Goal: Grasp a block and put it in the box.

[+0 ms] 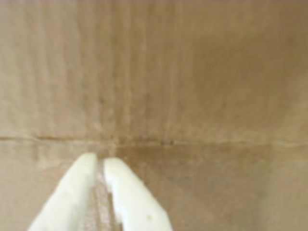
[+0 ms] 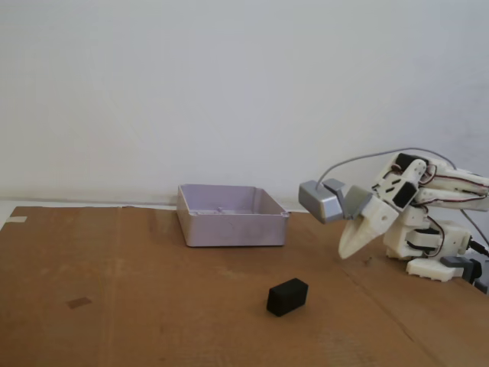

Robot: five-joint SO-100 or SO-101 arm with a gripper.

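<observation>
Block (image 2: 287,297) lies flat, long axis slanting up-right in fixed view

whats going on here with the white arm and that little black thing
A white two-finger gripper hangs shut and empty above the brown cardboard surface. The small matte black block lies untouched on the cardboard, left of the gripper in the fixed view. The shallow lilac-grey plastic box behind it is empty.

We see one black block (image 2: 287,297) at the lower middle of the fixed view. We see one box (image 2: 231,215) in the middle. We see one robot arm (image 2: 416,218) at the right, with one grey camera (image 2: 322,200).
</observation>
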